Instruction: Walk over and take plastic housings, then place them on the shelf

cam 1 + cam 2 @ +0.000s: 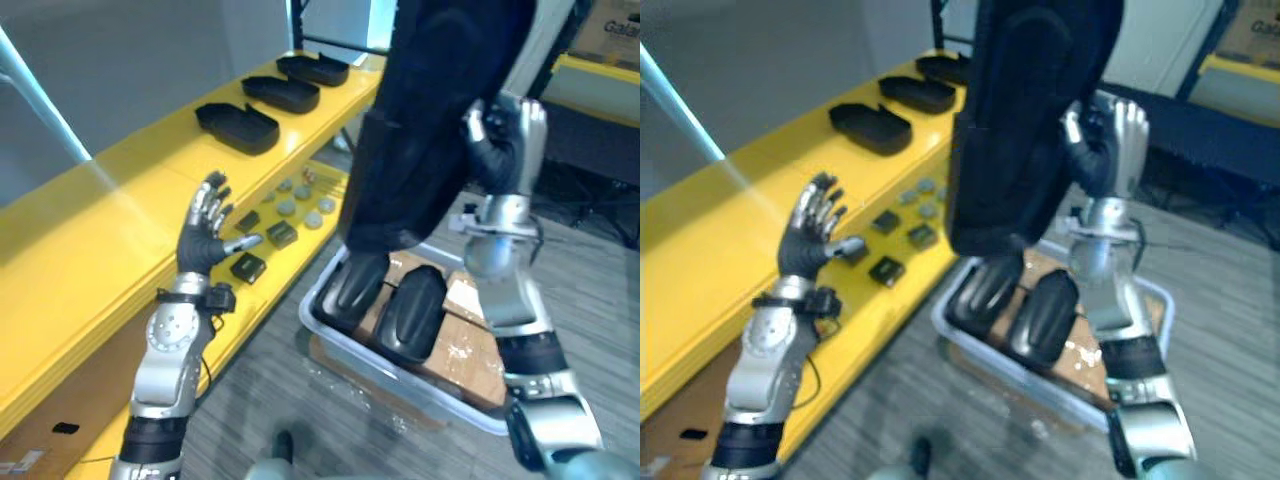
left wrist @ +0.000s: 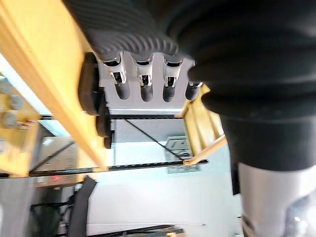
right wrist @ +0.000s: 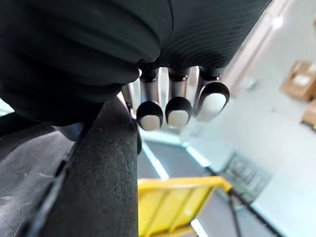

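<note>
My right hand [image 1: 508, 135] is raised in front of me, shut on the edge of a large black plastic housing [image 1: 440, 110] that hangs upright and hides much of the scene. In the right wrist view its fingers [image 3: 177, 106] curl over the housing's dark rim [image 3: 98, 182]. Three black housings [image 1: 238, 127] lie in a row on the yellow shelf's [image 1: 110, 220] top board. Two more housings [image 1: 410, 312] lie in a grey bin [image 1: 400, 380] on the floor. My left hand [image 1: 205, 232] is held up open beside the shelf edge, holding nothing.
Small dark blocks [image 1: 282, 234] and several grey round parts [image 1: 300, 205] lie on the shelf's lower board. The bin sits on cardboard [image 1: 470, 345] on grey floor. A dark bench [image 1: 590, 130] stands at the far right.
</note>
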